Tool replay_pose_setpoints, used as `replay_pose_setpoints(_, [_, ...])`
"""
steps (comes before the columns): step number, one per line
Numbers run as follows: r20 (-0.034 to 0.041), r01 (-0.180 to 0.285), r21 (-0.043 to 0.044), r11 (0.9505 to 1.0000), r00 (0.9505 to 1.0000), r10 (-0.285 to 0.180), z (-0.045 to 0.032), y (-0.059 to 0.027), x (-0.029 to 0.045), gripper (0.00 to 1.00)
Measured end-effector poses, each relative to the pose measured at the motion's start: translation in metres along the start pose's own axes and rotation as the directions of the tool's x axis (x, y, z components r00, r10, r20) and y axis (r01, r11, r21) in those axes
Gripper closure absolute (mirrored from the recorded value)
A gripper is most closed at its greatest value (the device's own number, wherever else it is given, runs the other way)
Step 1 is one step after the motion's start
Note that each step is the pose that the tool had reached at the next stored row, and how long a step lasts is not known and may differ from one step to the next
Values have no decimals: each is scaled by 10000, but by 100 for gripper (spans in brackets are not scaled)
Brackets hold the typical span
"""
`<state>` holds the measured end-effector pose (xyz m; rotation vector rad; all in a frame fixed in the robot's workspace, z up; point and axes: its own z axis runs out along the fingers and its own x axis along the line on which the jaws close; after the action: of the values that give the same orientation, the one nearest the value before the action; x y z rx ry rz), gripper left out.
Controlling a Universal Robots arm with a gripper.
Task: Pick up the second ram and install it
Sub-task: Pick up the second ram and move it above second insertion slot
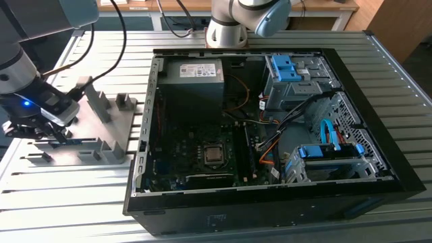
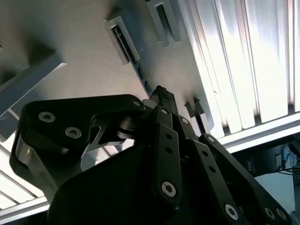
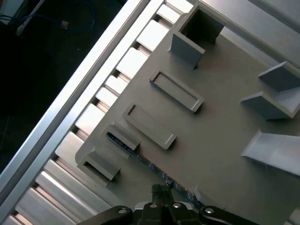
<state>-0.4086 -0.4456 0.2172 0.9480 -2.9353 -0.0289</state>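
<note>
Second ram (image 3: 136,154) right beneath hand (image 3: 161,188)

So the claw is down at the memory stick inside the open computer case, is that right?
Not quite. The claw is down at the stick, but the stick sits in the grey holder beside the open case, not inside it. The exterior view shows this.

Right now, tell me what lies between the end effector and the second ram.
Nothing: in both wrist views the end effector meets the second ram on the grey holder plate.
</note>
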Motion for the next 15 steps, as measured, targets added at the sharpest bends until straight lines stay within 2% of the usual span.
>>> replay_pose_setpoints(7, [-26, 711, 34, 9975, 9975, -711, 0, 0, 0, 90])
replay_pose_setpoints(15, [-58, 1481, 68, 9890, 9890, -1480, 0, 0, 0, 90])
